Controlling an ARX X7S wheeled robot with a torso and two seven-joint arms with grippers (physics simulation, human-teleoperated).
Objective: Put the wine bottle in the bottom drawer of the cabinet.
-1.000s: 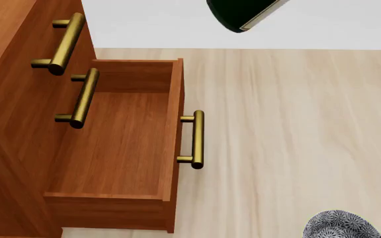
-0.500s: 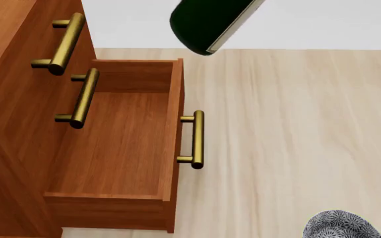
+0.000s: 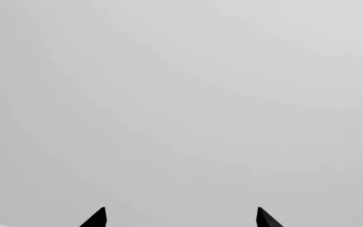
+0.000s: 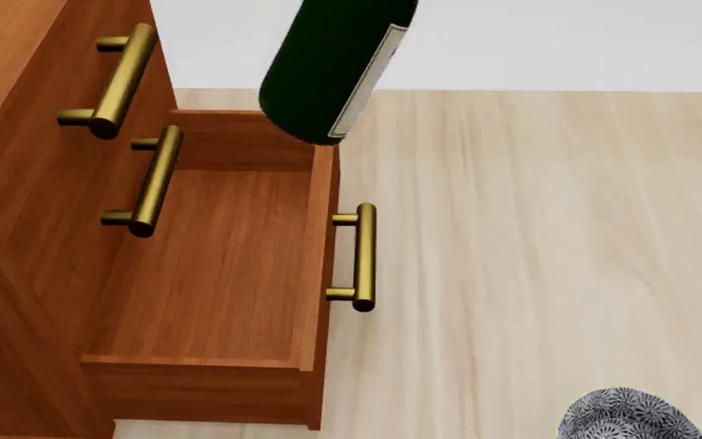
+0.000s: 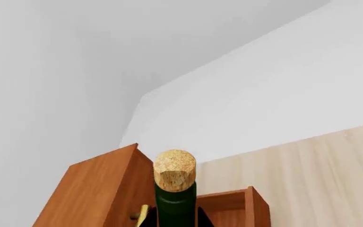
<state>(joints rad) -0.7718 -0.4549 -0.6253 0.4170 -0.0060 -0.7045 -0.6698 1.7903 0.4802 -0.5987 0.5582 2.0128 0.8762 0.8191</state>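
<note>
The wine bottle [image 4: 326, 73] hangs in the air in the head view, base down, tilted, over the far right corner of the open bottom drawer [image 4: 217, 274]. Its white label faces right. In the right wrist view its neck and tan cork [image 5: 174, 169] rise between the dark fingers of my right gripper [image 5: 176, 222], which is shut on it. The right gripper itself is out of the head view. The cabinet [image 4: 22, 183] stands at the left with two shut upper drawers. My left gripper [image 3: 180, 218] is open and empty, facing a blank grey wall.
The drawer's brass handle [image 4: 361, 256] sticks out to the right over the pale wood floor [image 4: 547, 256]. A grey patterned round object [image 4: 629, 416] lies at the bottom right corner of the head view. A white wall runs behind the cabinet.
The wine bottle has moved left and down in the head view, from the top middle to above the drawer's far right corner. The cabinet and drawer have not moved.
</note>
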